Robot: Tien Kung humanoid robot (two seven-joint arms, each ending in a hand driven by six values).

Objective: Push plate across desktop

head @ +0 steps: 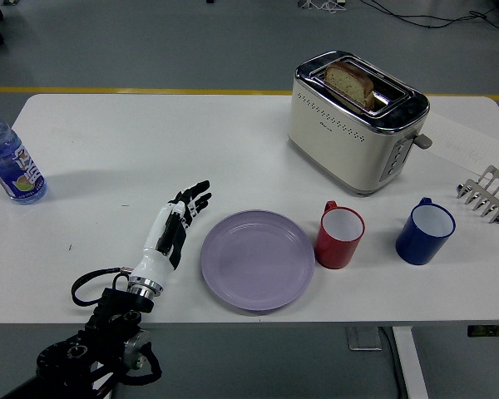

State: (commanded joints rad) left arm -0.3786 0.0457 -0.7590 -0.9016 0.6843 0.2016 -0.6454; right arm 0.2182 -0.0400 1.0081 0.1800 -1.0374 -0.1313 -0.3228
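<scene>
I see the lilac plate (pixel 258 259) lying flat and face up on the white bench (pixel 150 150), near its front edge and a little left of centre; being round, it has no long axis or heading I can name. Its right rim sits just beside the red mug (pixel 339 237), and I cannot tell if the two touch. My left hand (pixel 170 229) comes in from the lower left corner and lies low over the bench to the left of the plate, apart from its rim with bare bench showing between. The fingers (pixel 196 196) are straight and slightly spread, pointing up and to the right toward the far side; they hold nothing and touch nothing that I can make out. Right of the red mug stands a blue mug (pixel 425 231). Behind the mugs is a cream toaster (pixel 355 122) with a slice of bread (pixel 350 81) standing in its slot. A water bottle (pixel 10 160) stands at the far left edge, and a metal toast rack (pixel 487 194) sits at the far right.
</scene>
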